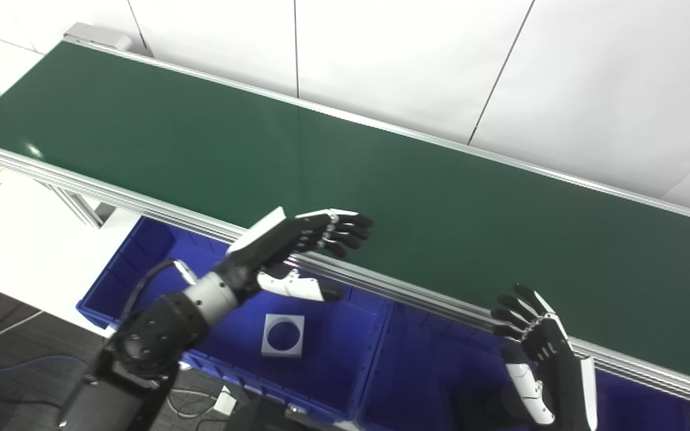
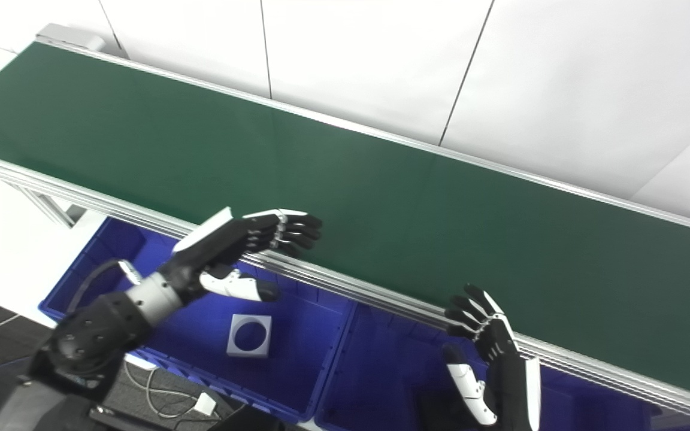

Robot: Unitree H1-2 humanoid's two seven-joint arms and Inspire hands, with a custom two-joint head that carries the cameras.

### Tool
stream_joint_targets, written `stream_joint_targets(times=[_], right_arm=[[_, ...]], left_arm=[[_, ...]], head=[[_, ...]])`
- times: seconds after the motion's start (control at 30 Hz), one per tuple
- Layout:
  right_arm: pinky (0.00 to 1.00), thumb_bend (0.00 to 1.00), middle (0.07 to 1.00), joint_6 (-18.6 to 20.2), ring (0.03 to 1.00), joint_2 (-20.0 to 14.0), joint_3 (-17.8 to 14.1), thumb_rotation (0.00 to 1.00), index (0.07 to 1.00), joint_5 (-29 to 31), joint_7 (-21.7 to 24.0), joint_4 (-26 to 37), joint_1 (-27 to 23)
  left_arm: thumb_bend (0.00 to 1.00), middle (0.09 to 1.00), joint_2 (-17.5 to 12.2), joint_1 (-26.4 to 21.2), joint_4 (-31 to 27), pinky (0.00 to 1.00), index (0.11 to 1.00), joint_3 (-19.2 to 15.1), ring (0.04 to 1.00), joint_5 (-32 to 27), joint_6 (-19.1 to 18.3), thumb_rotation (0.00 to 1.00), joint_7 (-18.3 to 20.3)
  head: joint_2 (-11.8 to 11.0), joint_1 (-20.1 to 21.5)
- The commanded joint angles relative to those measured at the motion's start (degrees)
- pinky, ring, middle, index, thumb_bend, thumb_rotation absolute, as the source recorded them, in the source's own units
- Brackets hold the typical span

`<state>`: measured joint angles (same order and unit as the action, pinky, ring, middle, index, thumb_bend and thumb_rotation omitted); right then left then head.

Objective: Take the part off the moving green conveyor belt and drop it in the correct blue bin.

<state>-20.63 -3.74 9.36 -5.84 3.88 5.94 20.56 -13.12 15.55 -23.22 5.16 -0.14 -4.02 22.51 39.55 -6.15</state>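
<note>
While the green belt carries nothing that we can see, the one part, a pale square block with a round hole, lies flat on the floor of the left blue bin. We count two bins side by side below the belt's near rail; the right bin shows no contents. Our left hand hovers over the rail, fingers spread, holding nothing. Our right hand stands open and empty above the right bin
</note>
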Motion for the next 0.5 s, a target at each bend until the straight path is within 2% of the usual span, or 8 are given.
stream_joint_targets(times=[0.0, 0.23, 0.37, 0.47], right_arm=[[0.6, 0.59, 0.767, -3.91, 0.702, 0.78, 0.29, 0.67, 0.833, 0.09, -0.42, 0.44, -0.51], [0.6, 0.6, 0.763, -5.36, 0.701, 2.19, 0.81, 0.67, 0.826, -1.41, -1.27, -1.58, -0.68], [0.59, 0.61, 0.757, -5.61, 0.695, 3.33, 1.28, 0.67, 0.82, -2.62, -1.88, -2.28, -0.72], [0.6, 0.62, 0.761, -5.74, 0.695, 3.98, 1.73, 0.66, 0.817, -3.63, -2.37, -2.58, -0.59]], left_arm=[[0.91, 0.807, 1.13, -1.48, 1.72, 0.75, 0.837, 0.83, 0.781, -2.19, 4.53, 0.62, -0.7], [0.96, 0.785, 6.84, -3.17, 14.31, 0.69, 0.822, 2.0, 0.751, -5.78, 12.12, 0.62, -1.73], [0.95, 0.791, 8.39, -3.29, 20.12, 0.7, 0.834, 1.86, 0.751, -8.32, 15.31, 0.63, -1.58], [0.93, 0.798, 8.47, -3.1, 22.52, 0.7, 0.834, 1.75, 0.753, -9.67, 16.99, 0.65, -1.29]], head=[[-0.76, 0.93], [-3.23, 4.58], [-4.0, 7.71], [-4.21, 9.61]])
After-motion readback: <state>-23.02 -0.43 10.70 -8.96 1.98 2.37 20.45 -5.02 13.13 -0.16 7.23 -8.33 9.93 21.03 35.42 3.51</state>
